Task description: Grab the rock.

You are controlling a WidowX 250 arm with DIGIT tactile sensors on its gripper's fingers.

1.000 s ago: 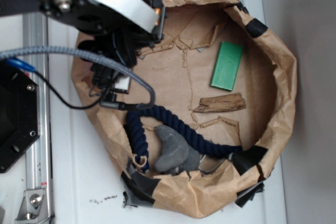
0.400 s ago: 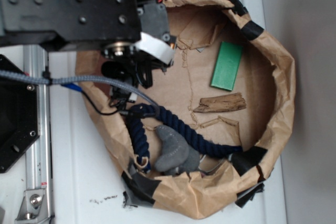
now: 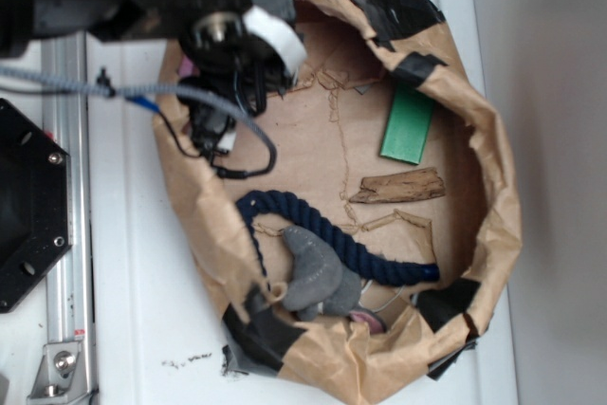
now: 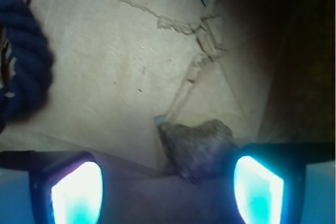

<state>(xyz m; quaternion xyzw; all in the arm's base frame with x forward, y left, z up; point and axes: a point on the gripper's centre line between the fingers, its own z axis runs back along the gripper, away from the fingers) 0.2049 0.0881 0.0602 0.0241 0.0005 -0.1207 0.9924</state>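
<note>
The rock (image 4: 198, 148) lies on the brown paper floor at about five o'clock in the wrist view, a lumpy brown-grey stone sitting between the two glowing fingertips (image 4: 77, 192), nearer the right one. The gripper (image 4: 167, 191) has its jaws spread apart, with nothing pinched yet. In the exterior view the rock itself is hidden under the arm, at roughly ten o'clock inside the paper bag (image 3: 493, 234). Compared with a moment ago, the arm has swung further into the bag's upper-left corner and the bag's rim has been pushed and reshaped. That likely means the approach is nearly finished and closing is what remains. The navy rope (image 3: 332, 230), grey lump (image 3: 313, 272), wood piece (image 3: 398, 187) and green block (image 3: 410, 122) lie spread out between about two and six o'clock.
</note>
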